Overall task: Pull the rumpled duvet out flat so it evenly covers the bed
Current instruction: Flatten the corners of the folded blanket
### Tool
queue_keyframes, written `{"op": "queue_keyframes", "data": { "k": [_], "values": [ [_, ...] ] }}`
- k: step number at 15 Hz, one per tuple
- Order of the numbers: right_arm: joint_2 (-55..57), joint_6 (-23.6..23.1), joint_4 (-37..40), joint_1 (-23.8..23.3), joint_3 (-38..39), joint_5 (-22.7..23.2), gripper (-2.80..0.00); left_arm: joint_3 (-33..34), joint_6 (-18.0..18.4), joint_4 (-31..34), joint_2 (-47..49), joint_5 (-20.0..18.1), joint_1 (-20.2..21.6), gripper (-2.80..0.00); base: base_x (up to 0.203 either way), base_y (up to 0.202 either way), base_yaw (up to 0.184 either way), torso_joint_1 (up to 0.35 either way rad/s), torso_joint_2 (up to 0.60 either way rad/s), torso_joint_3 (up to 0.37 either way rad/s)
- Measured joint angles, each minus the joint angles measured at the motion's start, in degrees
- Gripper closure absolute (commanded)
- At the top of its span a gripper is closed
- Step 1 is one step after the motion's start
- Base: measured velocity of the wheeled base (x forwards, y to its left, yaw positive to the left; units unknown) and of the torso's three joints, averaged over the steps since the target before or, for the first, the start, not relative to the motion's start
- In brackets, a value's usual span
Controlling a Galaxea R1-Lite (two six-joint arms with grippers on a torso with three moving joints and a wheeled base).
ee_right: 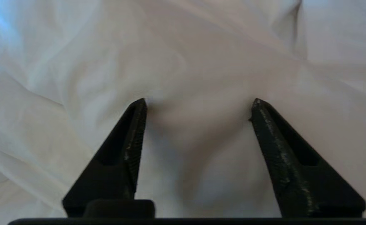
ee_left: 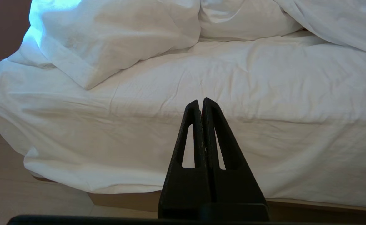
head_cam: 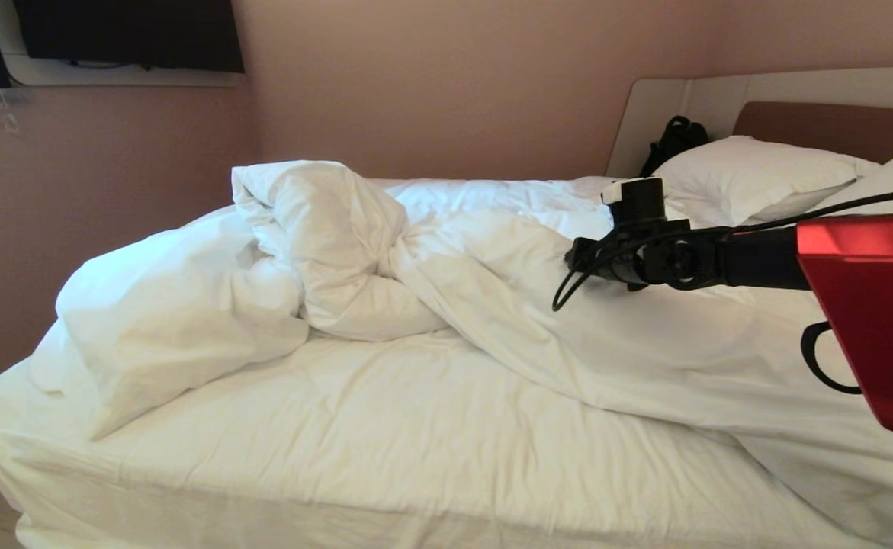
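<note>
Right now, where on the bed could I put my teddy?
The flat stretch along the near edge of the bed, in front of the bunched duvet. It is crowded further back: duvet heaps, the right gripper open over it, and pillows by the headboard.

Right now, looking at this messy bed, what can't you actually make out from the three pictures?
- Right gripper: in the head view the arm's wrist hides its fingers; only the right wrist view shows them open at the duvet.
- Left gripper: outside the head view.
- Black bag: head view, mostly behind the pillow.
- Bed underside: dark in the left wrist view.
</note>
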Motion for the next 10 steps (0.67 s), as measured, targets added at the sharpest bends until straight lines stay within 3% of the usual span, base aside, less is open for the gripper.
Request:
{"op": "queue_keyframes", "data": {
  "k": [5, 10],
  "values": [
    [5.06, -3.25, -5.17, 1.07, 0.0, -0.09, -2.8, 0.0, 0.0, 0.0, 0.0, 0.0, 0.0, 0.0, 0.0, 0.0, 0.0, 0.0, 0.0, 0.0],
    [12.24, -3.49, -8.66, 1.12, 0.03, -0.55, -2.8, 0.0, 0.01, 0.0, 0.0, 0.0, 0.0, 0.0, 0.0, 0.0, 0.0, 0.0, 0.0, 0.0]
  ]
}}
